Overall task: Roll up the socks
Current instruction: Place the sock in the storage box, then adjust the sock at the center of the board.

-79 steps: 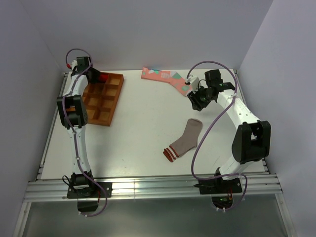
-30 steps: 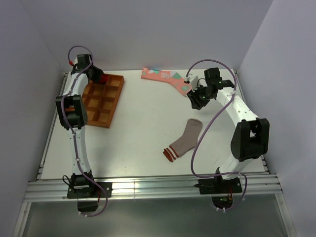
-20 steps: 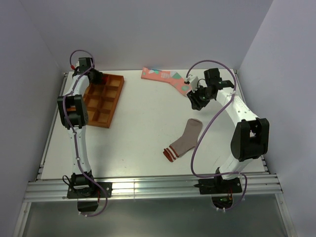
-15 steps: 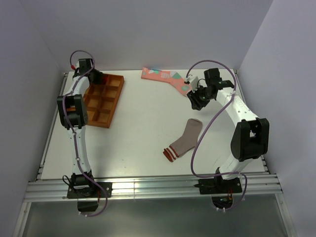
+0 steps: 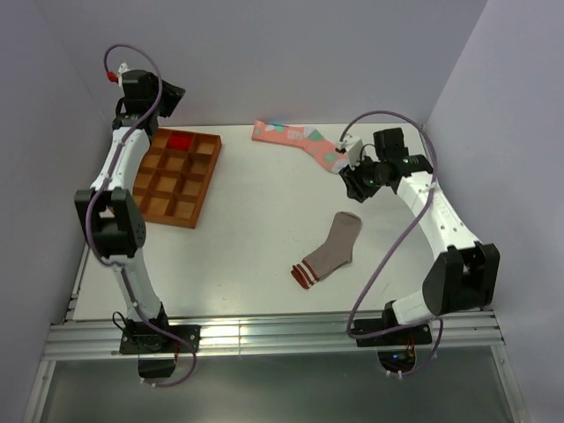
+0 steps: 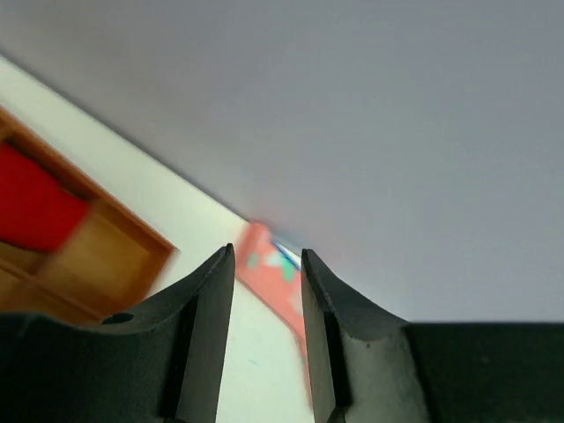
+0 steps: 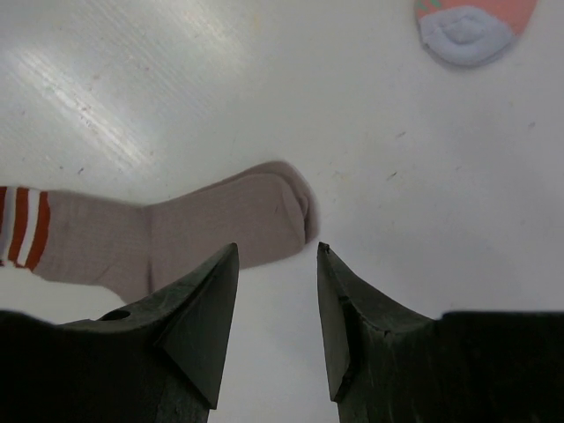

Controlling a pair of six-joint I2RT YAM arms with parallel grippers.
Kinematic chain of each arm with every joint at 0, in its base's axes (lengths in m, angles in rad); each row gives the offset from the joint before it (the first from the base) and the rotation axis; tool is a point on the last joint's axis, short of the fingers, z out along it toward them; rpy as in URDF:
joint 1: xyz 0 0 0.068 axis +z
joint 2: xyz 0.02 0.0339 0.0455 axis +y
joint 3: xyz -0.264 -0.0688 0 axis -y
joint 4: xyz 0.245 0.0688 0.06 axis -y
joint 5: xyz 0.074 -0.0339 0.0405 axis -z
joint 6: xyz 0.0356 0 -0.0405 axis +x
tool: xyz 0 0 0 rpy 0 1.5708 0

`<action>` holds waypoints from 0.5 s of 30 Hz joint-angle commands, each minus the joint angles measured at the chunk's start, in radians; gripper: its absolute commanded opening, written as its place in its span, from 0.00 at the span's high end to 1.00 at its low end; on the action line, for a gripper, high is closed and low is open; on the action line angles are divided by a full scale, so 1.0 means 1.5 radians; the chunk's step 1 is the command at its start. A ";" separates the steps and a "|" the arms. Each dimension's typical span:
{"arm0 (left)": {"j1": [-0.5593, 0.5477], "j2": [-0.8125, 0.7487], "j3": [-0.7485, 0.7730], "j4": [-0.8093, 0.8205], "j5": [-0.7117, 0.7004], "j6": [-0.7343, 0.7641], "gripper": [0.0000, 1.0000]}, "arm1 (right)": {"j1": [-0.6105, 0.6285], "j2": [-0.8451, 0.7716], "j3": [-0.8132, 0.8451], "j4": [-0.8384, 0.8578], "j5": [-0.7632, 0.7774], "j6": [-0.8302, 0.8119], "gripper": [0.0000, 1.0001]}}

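The red sock (image 5: 181,141) lies bunched in a back compartment of the wooden tray (image 5: 199,189); it shows at the left of the left wrist view as a red sock (image 6: 31,207). My left gripper (image 5: 169,94) hangs raised above the tray's back edge, open and empty (image 6: 267,260). The salmon-pink sock (image 5: 295,139) lies flat at the back; its patches show as a blurred pink sock (image 6: 275,275). The grey-brown sock (image 5: 332,249) with striped cuff lies mid-table. My right gripper (image 5: 351,183) hovers open between the two, above the grey-brown sock's toe (image 7: 264,216), with nothing in it (image 7: 278,253).
The tray's other compartments (image 5: 167,181) look empty. The pink sock's pale toe (image 7: 467,26) shows at the top of the right wrist view. Walls close off the back and both sides. A metal rail (image 5: 264,335) runs along the near edge.
My left arm rose up and back off the tray, its jaws a little narrower, and the red sock now lies in plain view in the compartment. My right arm shifted slightly right.
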State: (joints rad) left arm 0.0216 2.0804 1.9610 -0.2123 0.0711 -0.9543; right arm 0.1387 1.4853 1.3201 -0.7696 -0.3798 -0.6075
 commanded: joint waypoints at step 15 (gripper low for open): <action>-0.121 -0.640 -0.575 0.082 0.065 -0.022 0.55 | 0.365 -0.152 -0.250 -0.034 0.079 0.151 0.49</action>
State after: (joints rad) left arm -0.1493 1.2201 1.1366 -0.1261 0.1356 -0.9745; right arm 0.6327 1.2160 0.9421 -0.8337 -0.2710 -0.4583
